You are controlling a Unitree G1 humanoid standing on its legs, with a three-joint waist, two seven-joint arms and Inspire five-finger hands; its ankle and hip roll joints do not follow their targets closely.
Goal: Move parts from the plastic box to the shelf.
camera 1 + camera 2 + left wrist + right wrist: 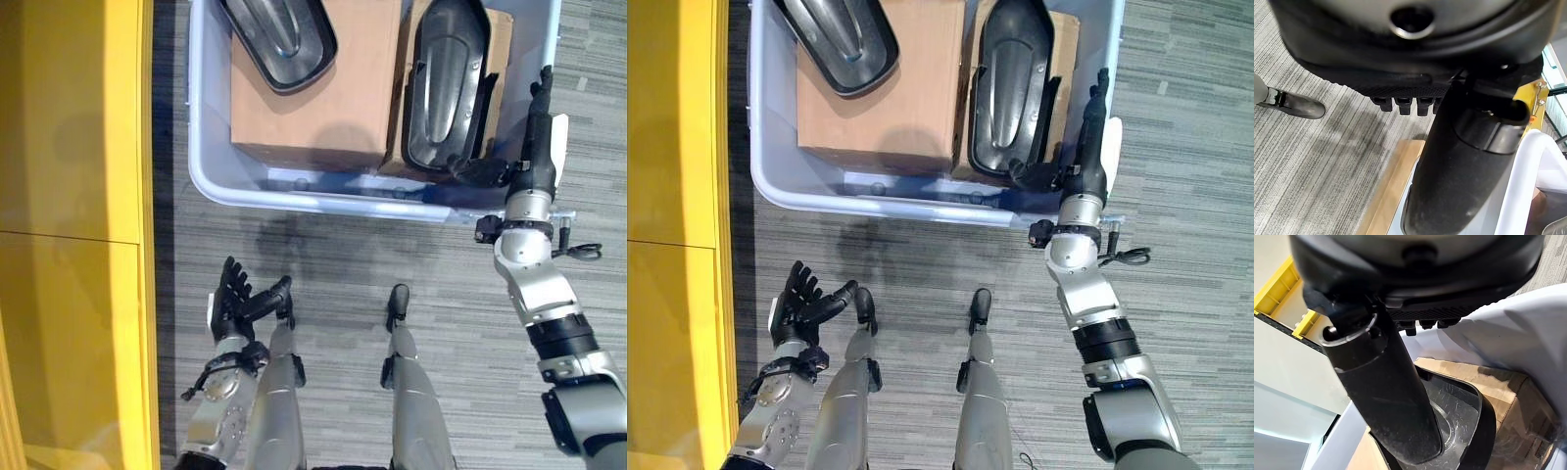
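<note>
You are looking down on a grey striped carpet floor, with a bright yellow shelf panel running along your left side and a dark strip of floor right beside its edge

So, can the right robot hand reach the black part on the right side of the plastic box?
Probably yes. The right robot hand is open and already over the plastic box, its thumb at the near end of the black part, which lies uncovered on a cardboard box.
</note>
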